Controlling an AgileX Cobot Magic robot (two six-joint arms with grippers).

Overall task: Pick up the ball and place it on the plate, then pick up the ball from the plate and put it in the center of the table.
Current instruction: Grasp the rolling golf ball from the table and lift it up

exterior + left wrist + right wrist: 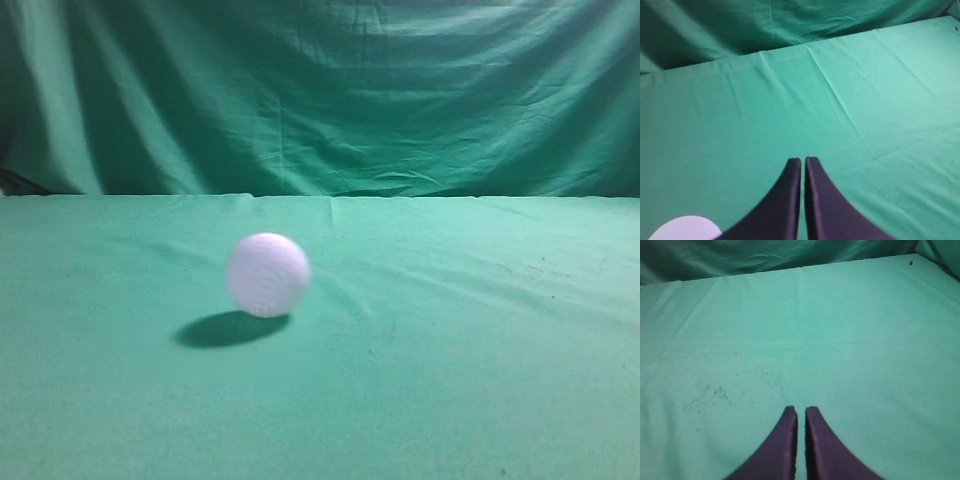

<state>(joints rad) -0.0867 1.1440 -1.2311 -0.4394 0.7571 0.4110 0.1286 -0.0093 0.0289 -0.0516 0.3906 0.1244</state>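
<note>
The ball (268,274), a small pale pinkish-purple textured ball, rests on the green cloth table (450,380) left of centre in the exterior view, with its shadow to its lower left. No gripper shows in that view. My left gripper (803,161) is shut and empty above bare cloth. A pale rounded shape (685,228) sits at the bottom left edge of the left wrist view, partly behind the left finger; I cannot tell whether it is the ball or the plate. My right gripper (801,410) is shut and empty over bare cloth. No plate is clearly in view.
A draped green backdrop (320,90) hangs behind the table's far edge. The cloth has creases (840,100) and a patch of small dark specks (710,392).
</note>
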